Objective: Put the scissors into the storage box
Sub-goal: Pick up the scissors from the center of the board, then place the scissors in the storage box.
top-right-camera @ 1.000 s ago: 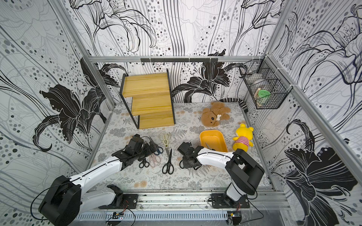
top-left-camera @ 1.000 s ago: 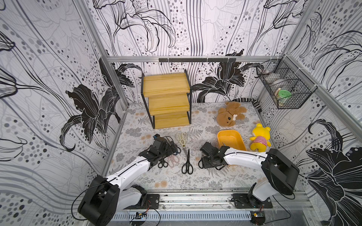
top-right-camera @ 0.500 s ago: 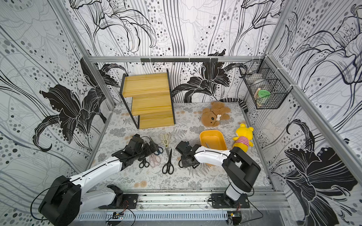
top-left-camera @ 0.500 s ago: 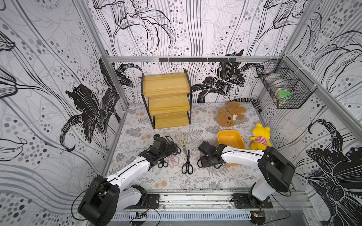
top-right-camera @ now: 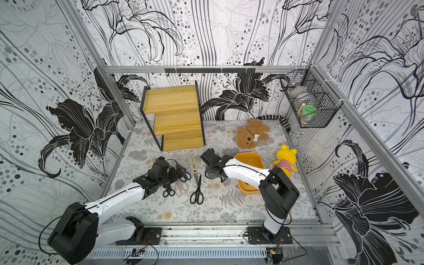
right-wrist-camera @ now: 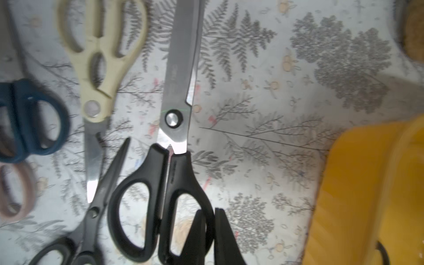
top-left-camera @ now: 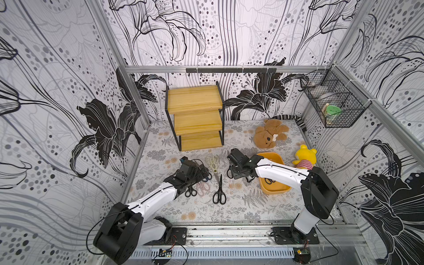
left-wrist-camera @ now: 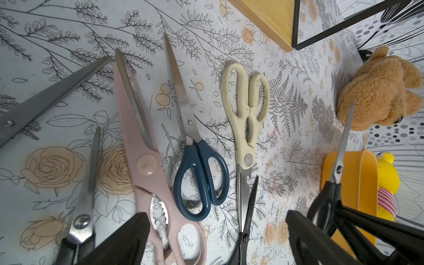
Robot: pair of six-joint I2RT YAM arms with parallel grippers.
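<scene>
My right gripper (right-wrist-camera: 210,220) is shut on one handle loop of a black-handled pair of scissors (right-wrist-camera: 175,119), just left of the yellow-orange storage box (top-left-camera: 275,191). In a top view this gripper (top-left-camera: 238,175) covers most of that pair. A black handle (top-left-camera: 269,181) shows inside the box. My left gripper (left-wrist-camera: 215,231) hangs open over the pink scissors (left-wrist-camera: 146,165) and the blue-handled pair (left-wrist-camera: 199,181). Cream shears (left-wrist-camera: 245,114) and a slim black pair (top-left-camera: 219,192) lie between the two arms. A small black pair (top-left-camera: 191,191) lies beside the left arm.
A tiered wooden shelf (top-left-camera: 195,117) stands at the back. A brown teddy (top-left-camera: 269,134) and a yellow plush (top-left-camera: 305,158) lie behind and beside the box (top-right-camera: 249,158). A black wire basket (top-left-camera: 335,107) hangs on the right wall.
My right gripper has drifted a little left and toward the back with the black-handled scissors in it. The left arm has stayed put.
</scene>
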